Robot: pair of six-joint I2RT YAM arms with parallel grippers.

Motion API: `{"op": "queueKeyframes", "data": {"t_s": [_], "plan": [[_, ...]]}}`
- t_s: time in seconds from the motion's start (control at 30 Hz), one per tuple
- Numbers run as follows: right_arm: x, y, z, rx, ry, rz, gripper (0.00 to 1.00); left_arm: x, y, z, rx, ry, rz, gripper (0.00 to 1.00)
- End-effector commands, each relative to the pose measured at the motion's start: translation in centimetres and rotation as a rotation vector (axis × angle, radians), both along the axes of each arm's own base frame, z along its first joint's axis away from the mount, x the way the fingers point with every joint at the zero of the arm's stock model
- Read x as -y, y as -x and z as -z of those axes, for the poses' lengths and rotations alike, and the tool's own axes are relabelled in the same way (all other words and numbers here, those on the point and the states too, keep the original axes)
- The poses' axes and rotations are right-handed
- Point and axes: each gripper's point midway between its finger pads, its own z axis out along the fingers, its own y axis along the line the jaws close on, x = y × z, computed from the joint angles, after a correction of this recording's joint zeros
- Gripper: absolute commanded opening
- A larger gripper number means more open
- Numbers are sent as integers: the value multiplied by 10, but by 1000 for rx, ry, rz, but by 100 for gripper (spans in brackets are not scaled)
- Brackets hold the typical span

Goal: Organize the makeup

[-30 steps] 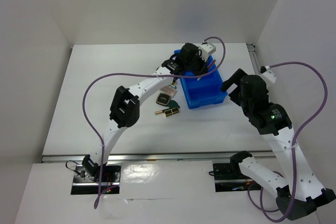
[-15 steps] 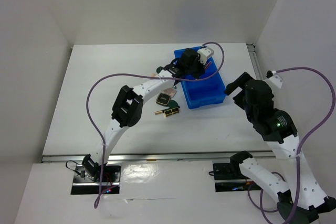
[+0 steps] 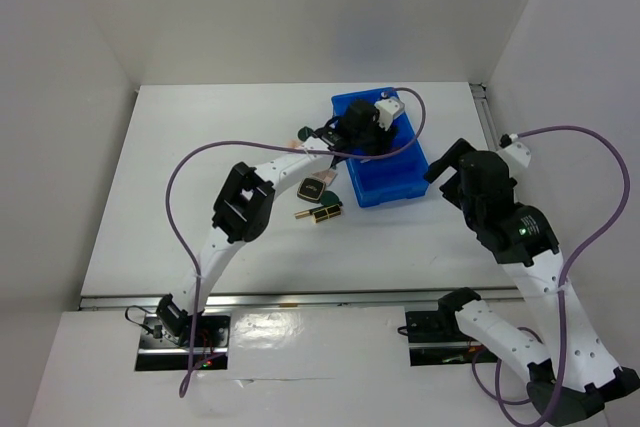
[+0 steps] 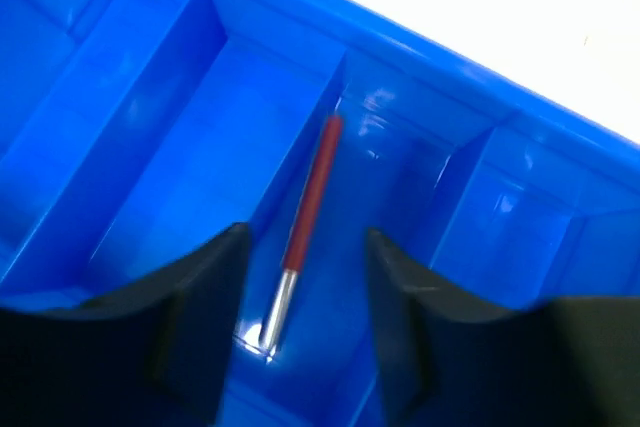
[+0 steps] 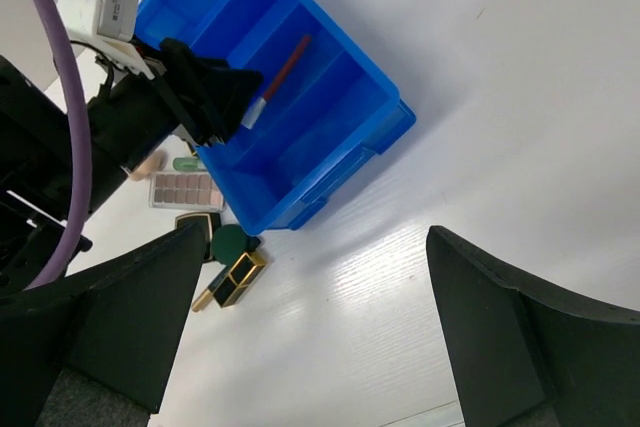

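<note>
The slim dark red pencil with a silver end rests slanted in a long compartment of the blue tray. My left gripper hangs open just above it, one finger on each side, touching nothing. From the right wrist view the pencil shows in the tray beside the left gripper. More makeup lies on the table left of the tray: a brownish palette, a dark square compact, a green round compact and a black-and-gold lipstick. My right gripper is wide open over bare table.
In the top view the tray sits at the table's back right, the left gripper over it and the right gripper just to its right. The loose items cluster at the tray's left. Walls enclose the table.
The left gripper has opened above the pencil, which rests in the tray. The right arm shifted slightly, still open.
</note>
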Motion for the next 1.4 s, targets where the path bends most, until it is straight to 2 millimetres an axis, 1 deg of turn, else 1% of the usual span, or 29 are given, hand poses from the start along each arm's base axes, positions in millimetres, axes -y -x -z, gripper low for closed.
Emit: {"op": "queueKeyframes", "data": {"t_s": [0.0, 0.03, 0.17, 0.2, 0.27, 0.3, 0.33, 0.4, 0.43, 0.47, 0.5, 0.53, 0.57, 0.6, 0.63, 0.67, 0.7, 0.73, 0.77, 0.83, 0.87, 0.9, 0.97, 1.0, 1.03, 1.1, 1.13, 1.23, 1.37], "plan": [[3, -5, -8, 45, 15, 8, 99, 1, 10, -32, 53, 6, 20, 65], [0, -8, -8, 54, 15, -10, 99, 5, 15, -36, 59, 11, 29, 71], [-10, -18, -10, 52, 52, -81, 99, 0, 24, -71, 62, 18, 40, 76], [-13, -19, -7, 36, 70, -115, 98, -3, 29, -94, 56, 51, 27, 77], [-21, -26, -5, 31, 86, -162, 96, -15, 40, -113, 20, 59, -5, 82], [-25, -27, -8, 43, 91, -190, 94, -24, 45, -114, -33, 74, -64, 86], [-36, -32, -8, 50, 73, -240, 91, -48, 42, -143, -29, 108, -107, 86], [-49, -37, -5, 42, 62, -309, 91, -84, 49, -144, -125, 105, -207, 86], [-62, -37, 1, 26, 46, -377, 90, -104, 54, -131, -176, 75, -253, 84], [-70, -41, 8, 1, 35, -406, 90, -135, 54, -151, -178, 96, -306, 84], [-79, -41, 14, -20, 37, -454, 90, -162, 63, -123, -254, 39, -382, 83], [-88, -40, 20, -41, 30, -487, 90, -183, 67, -120, -272, 30, -442, 83], [-97, -41, 35, -90, 42, -525, 90, -216, 64, -118, -289, 28, -535, 83], [-114, -36, 41, -108, 48, -580, 90, -243, 77, -126, -328, 55, -634, 83], [-123, -31, 50, -133, 63, -619, 90, -271, 85, -105, -383, 21, -729, 83], [-135, -31, 61, -163, 81, -658, 90, -308, 84, -99, -425, 31, -841, 83], [-143, -29, 68, -184, 99, -678, 90, -329, 93, -100, -452, 50, -902, 83], [-162, -21, 69, -198, 118, -734, 90, -348, 105, -82, -515, 46, -973, 83], [-174, -20, 85, -256, 146, -764, 90, -372, 107, -77, -529, 60, -1039, 83], [-203, -6, 96, -302, 193, -850, 92, -385, 117, -81, -524, 104, -1051, 83], [-212, -7, 96, -306, 215, -845, 94, -388, 123, -71, -548, 109, -1049, 83], [-219, -4, 115, -368, 257, -858, 94, -395, 120, -73, -528, 132, -1064, 83], [-231, 1, 125, -399, 283, -877, 95, -396, 122, -71, -540, 151, -1054, 83], [-237, -4, 126, -384, 291, -889, 95, -396, 122, -71, -540, 151, -1054, 82], [-241, -6, 139, -413, 305, -902, 95, -396, 122, -71, -540, 151, -1054, 82], [-252, -11, 142, -416, 319, -950, 97, -395, 118, -77, -538, 164, -1059, 82], [-258, -12, 156, -447, 333, -970, 99, -396, 117, -77, -533, 160, -1066, 82], [-264, -20, 177, -477, 388, -1002, 100, -396, 114, -93, -476, 206, -1054, 82], [-270, -37, 190, -460, 441, -1010, 100, -398, 112, -94, -463, 215, -1047, 82]]}}
